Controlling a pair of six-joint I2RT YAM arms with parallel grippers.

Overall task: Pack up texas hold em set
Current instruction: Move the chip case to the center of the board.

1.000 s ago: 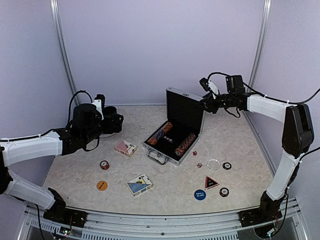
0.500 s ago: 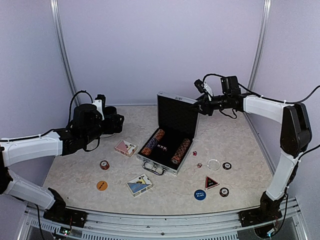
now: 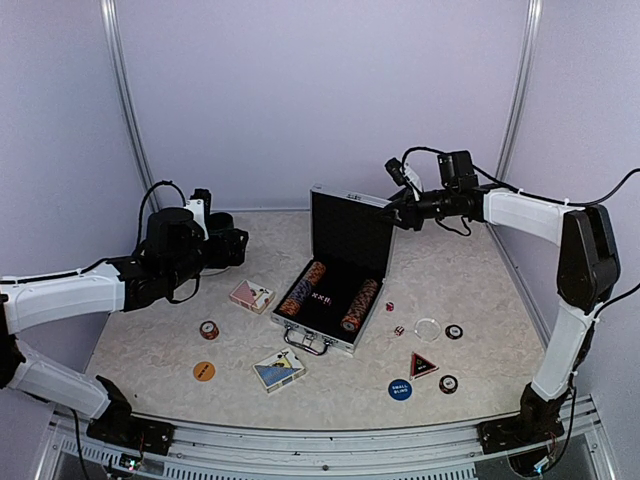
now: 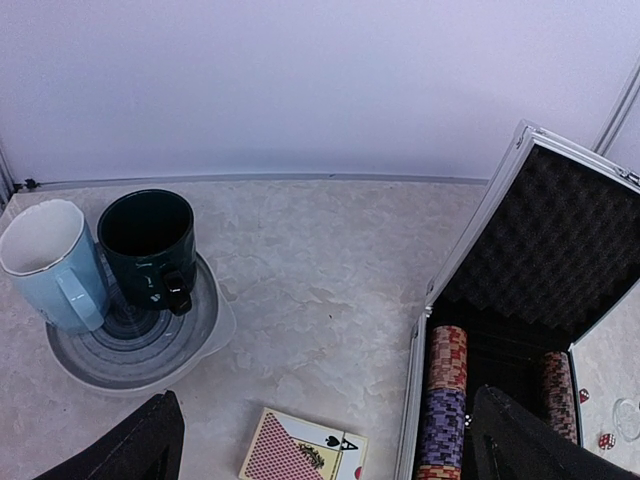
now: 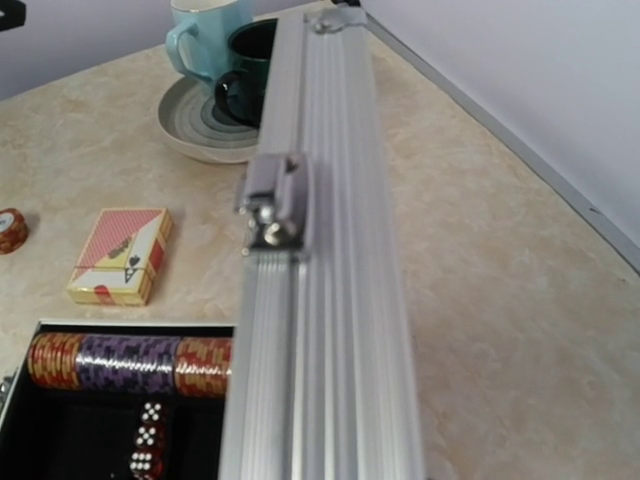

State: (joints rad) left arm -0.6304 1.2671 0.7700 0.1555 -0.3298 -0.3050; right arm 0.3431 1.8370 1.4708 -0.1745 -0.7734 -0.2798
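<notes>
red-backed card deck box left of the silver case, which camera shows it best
The right wrist view: the red-backed cardboard card deck box lies whole, close and sharp. The left wrist view cuts the box off at the bottom edge. The top external view shows the box whole but small.

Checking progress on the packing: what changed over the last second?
The right pincer, holding the lid at its top edge, moved left and dragged the open case left and slightly toward the near edge. Nothing was let go. The left pincer stayed open and still; the card decks and buttons did not move.
</notes>
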